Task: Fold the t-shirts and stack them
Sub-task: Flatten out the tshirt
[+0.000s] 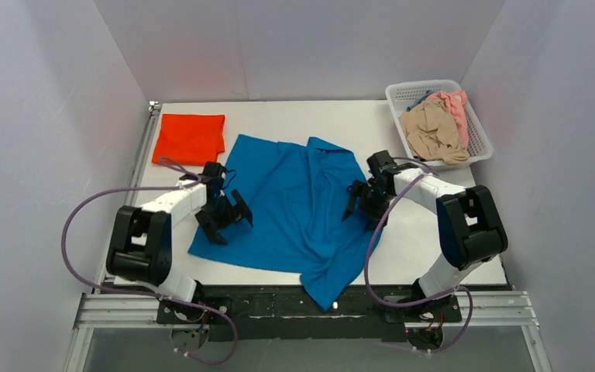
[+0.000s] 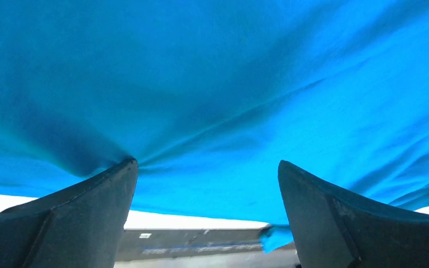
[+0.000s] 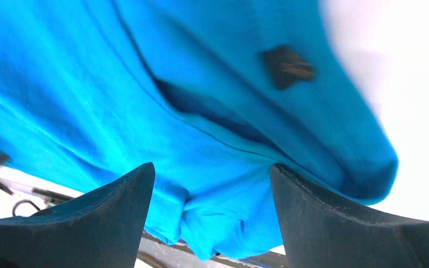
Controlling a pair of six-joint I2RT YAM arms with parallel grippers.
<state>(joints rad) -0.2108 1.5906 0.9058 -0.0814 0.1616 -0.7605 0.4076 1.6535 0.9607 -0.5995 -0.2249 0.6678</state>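
White shells over black joints cover the left arm [image 1: 172, 203] and right arm [image 1: 432, 186]. The left gripper [image 1: 228, 223] and right gripper [image 1: 360, 211] are black, with wedge-shaped fingers [image 2: 89, 212]. Lilac cables [image 1: 67, 232] loop down to the black rail [image 1: 302, 304].

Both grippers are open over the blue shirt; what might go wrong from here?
1. The blue shirt trails a corner over the table's near edge; pulling may drag it off or snag the frame.
2. Cloth lies bunched between the fingers of the open right gripper, so a pinch may catch extra layers.
3. The left arm's purple cable loops by the folded orange shirt and could disturb it.
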